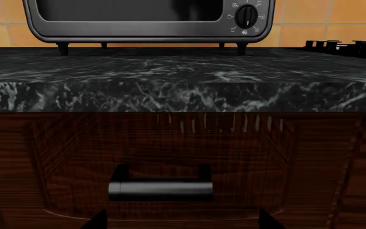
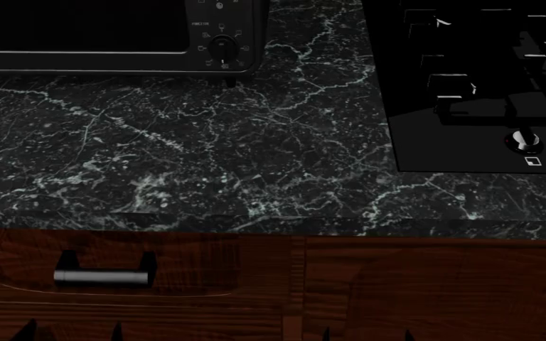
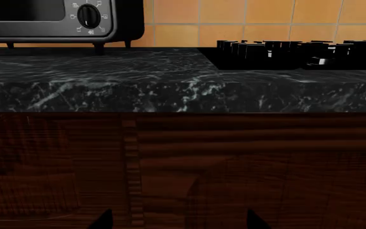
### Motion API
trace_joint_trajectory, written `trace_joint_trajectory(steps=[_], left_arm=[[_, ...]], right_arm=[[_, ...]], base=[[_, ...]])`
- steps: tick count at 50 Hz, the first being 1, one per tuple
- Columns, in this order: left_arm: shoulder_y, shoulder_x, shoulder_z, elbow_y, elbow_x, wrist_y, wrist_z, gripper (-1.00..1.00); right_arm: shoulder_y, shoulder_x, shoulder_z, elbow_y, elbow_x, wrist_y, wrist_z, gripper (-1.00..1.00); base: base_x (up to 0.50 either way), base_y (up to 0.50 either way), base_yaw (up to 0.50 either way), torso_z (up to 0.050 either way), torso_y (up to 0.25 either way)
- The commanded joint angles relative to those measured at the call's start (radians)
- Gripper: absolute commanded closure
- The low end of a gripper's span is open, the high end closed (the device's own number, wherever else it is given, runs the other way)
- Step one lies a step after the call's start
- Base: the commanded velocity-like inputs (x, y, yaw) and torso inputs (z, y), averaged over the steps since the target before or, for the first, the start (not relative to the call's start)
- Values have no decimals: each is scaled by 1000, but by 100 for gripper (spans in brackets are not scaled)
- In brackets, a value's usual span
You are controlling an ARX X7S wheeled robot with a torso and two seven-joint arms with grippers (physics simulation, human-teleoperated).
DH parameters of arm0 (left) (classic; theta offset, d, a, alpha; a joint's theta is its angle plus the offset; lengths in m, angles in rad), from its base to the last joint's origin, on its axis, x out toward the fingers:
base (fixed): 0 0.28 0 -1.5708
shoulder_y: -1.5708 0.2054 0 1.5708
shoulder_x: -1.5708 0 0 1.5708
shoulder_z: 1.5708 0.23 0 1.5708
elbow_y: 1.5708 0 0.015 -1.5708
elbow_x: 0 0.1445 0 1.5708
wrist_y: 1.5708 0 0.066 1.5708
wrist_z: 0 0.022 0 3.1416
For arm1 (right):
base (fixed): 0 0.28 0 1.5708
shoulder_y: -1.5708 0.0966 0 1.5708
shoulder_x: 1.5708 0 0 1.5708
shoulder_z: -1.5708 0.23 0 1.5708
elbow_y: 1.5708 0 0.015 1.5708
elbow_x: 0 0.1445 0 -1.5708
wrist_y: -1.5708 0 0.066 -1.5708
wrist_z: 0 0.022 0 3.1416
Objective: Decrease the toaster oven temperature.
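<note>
One knob (image 2: 222,47) shows fully in the head view on the toaster oven (image 2: 111,35), low in the column at the right side of its front, with a second one only partly seen above it at the picture's top edge. Which knob sets the temperature I cannot read from here. The oven is a wide black box with a dark glass door, and its long axis runs along the back edge of the counter (image 2: 207,156). It stands on small feet near the back left part of the dark marble top.

To the right, well apart from the oven, the black stovetop (image 2: 482,78) fills the back right corner, with its own small knob (image 2: 525,141) toward the front. Orange tiles (image 3: 266,14) cover the wall behind. Under the front edge of the counter are dark wooden cabinet fronts, and the left drawer has a bar handle (image 2: 102,277).

Both arms are low, in front of the cabinets and below the counter's front edge. Only dark fingertips show: the left gripper (image 1: 183,222) with its tips wide apart, and the right gripper (image 3: 179,219) the same, both holding nothing. From the jaws the oven lies up and forward, across the whole depth of the counter. In the left wrist view the knob (image 1: 247,15) is nearly ahead, so I judge the left arm to be the nearer one.
</note>
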Motion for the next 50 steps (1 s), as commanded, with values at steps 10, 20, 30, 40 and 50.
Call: trace_joint_trajectory(steps=[10,20,30,40,50], left_arm=[[16,-40,48,96,-50,-62,-33,-100],[-4,-58,68,148,-76,-77,-56,-100],[-514,-131,86,793,-101,-703,-87,-100],[-593,-133,42,930,-145,-833,-101,-100],[-561,-146,41,890,-120,-753,-128,-100]], right_arm=[[-3,39,-54,15,26,-6,57,-100],[10,58,-67,7,50,6,81,-100],[366,133,-118,-676,-13,543,25,-100],[467,133,-98,-792,26,660,20,-100],[472,130,-96,-767,56,631,20,-100]], base=[[0,0,0,0,0],[0,0,0,0,0],[0,0,0,0,0],[0,0,0,0,0],[0,192,0,0,0]])
